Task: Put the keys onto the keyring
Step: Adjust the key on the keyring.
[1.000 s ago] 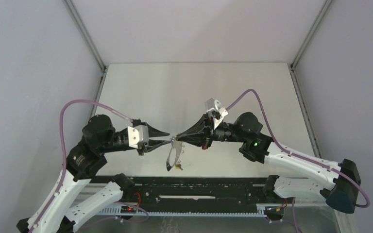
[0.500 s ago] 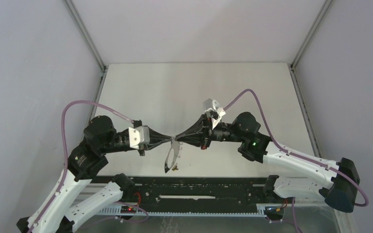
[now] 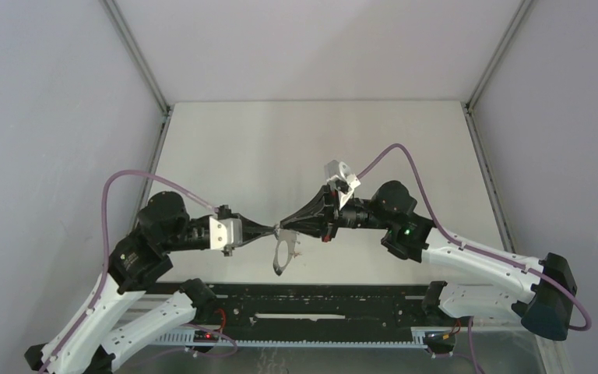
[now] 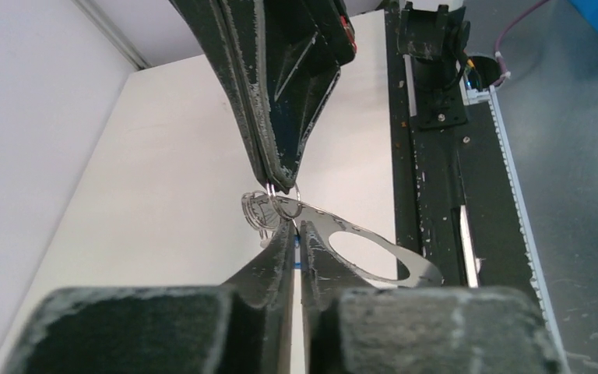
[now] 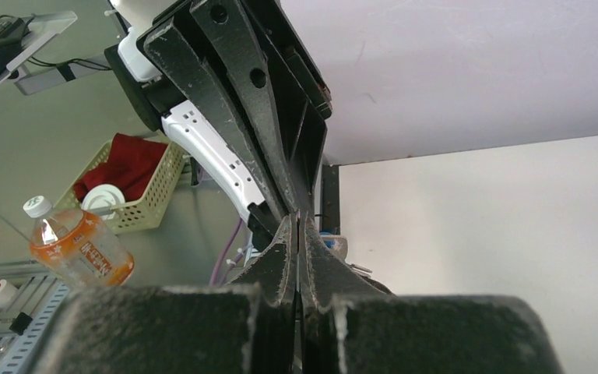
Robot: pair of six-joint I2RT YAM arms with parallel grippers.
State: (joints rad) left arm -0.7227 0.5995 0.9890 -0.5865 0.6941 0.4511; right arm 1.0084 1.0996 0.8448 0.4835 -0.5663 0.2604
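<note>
My left gripper (image 3: pixel 272 228) and right gripper (image 3: pixel 286 224) meet tip to tip above the table's near middle. The keyring (image 3: pixel 283 257), a thin grey hoop, hangs from them. In the left wrist view the hoop (image 4: pixel 416 273) slants right, with its small metal loops (image 4: pixel 258 210) at the top. My left gripper (image 4: pixel 297 227) is shut, with a sliver of the blue key (image 4: pixel 299 243) between its fingers. My right gripper (image 4: pixel 279 185) comes from the right and is shut on one loop. In the right wrist view my right gripper (image 5: pixel 299 222) is shut. The yellow key is hidden.
A black rail (image 3: pixel 311 300) runs along the near table edge, just below the hanging hoop. Grey walls stand on the left, right and back. Off the table, the right wrist view shows a basket (image 5: pixel 136 187) and an orange bottle (image 5: pixel 78 249).
Both grippers have barely moved, still tip to tip. The hoop has swung a little right and hangs shorter. The yellow spot under it no longer shows.
</note>
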